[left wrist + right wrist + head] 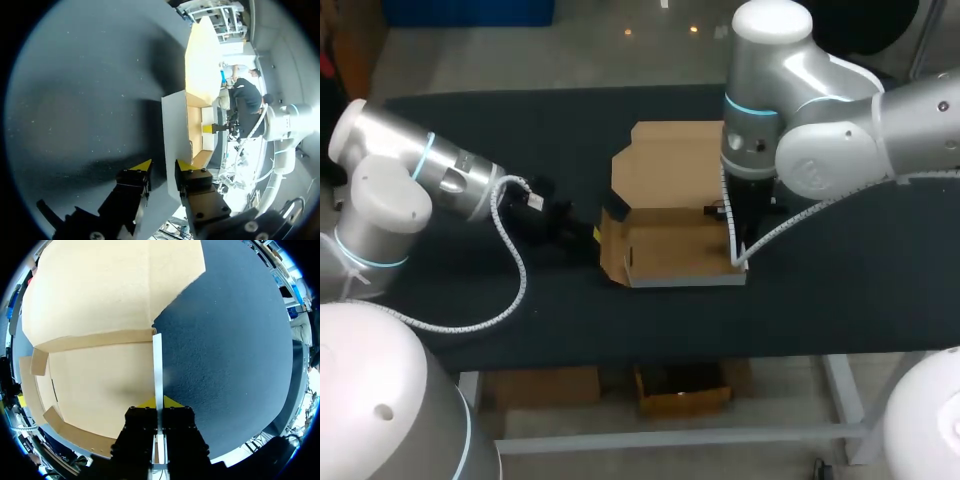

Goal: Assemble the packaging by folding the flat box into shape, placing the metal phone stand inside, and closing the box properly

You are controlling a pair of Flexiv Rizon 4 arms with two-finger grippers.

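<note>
Left arm [410, 175]: comes in low over the bench [470, 130] from the left side.
Left hand [162, 166]: fingers apart, both outside the box's left wall [172, 140]. One finger stands clear of the wall, so there is no grip.
Box [670, 250]: mid-bench, folded up into an open tray, brown inside and white outside. Its lid [670, 160] is open on the far side.
Right hand [159, 402]: fingers pinched tight on the thin right wall [157, 365], gripping from above.
</note>
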